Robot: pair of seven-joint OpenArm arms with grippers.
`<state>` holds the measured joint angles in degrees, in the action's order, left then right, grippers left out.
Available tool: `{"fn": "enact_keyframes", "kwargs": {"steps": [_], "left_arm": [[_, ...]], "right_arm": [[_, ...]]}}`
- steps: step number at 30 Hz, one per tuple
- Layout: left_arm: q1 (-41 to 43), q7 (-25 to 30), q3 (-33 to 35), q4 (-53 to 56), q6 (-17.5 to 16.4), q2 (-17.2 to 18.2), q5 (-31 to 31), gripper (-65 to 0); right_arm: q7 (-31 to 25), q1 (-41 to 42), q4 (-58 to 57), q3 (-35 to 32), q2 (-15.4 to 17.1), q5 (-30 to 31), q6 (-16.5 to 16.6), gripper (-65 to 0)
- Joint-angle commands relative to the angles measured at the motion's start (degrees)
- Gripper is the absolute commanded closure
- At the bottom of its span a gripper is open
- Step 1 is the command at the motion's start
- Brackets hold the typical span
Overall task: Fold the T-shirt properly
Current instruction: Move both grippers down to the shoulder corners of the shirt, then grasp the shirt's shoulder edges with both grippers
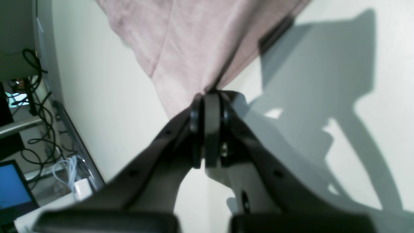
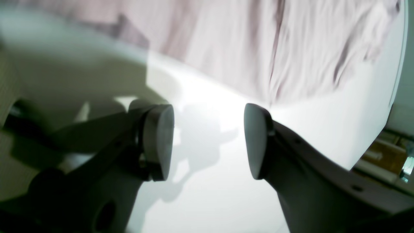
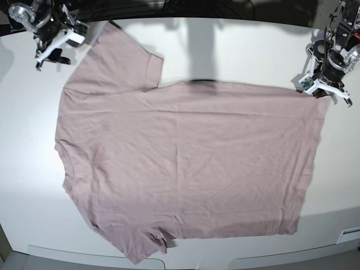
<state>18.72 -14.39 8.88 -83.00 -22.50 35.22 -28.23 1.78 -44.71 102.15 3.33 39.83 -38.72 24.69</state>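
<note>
Counter (image 3: 185, 50) white, fills base view; front edge cut off by frame. T-shirt (image 3: 185, 163) spread flat across counter centre, long axis left-right in base view: collar end at left, hem at right; one sleeve toward far-left corner, other over near edge. Collar detail hard to make out. Left fingers (image 1: 208, 100) closed, pinching T-shirt hem corner. Right fingers (image 2: 208, 139) spread wide, holding nothing, just beside sleeve; cloth blurred in right wrist view.

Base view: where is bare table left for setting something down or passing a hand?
Bare table lies beside the T-shirt collar, and along the far edge between the sleeve and the left hand. The middle is all cloth.
</note>
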Motion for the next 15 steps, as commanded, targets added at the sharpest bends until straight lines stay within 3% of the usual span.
{"fn": "enact_keyframes", "kwargs": {"steps": [1,9,15], "left_arm": [[1.44,-4.09,0.72,1.01,-5.60,-0.13,1.31,0.0],[1.44,-4.31,0.72,1.01,-5.60,-0.13,1.31,0.0],[1.44,-4.50,0.72,1.01,-5.60,-0.11,1.31,0.0]], "right_arm": [[0.31,0.94,-0.24,-1.09,0.83,-0.13,-0.55,-34.3],[3.80,9.42,-4.90,-12.72,0.81,-0.13,-0.48,-34.3],[5.01,13.29,-7.45,-17.35,0.79,-0.11,-0.39,-34.3]]}}
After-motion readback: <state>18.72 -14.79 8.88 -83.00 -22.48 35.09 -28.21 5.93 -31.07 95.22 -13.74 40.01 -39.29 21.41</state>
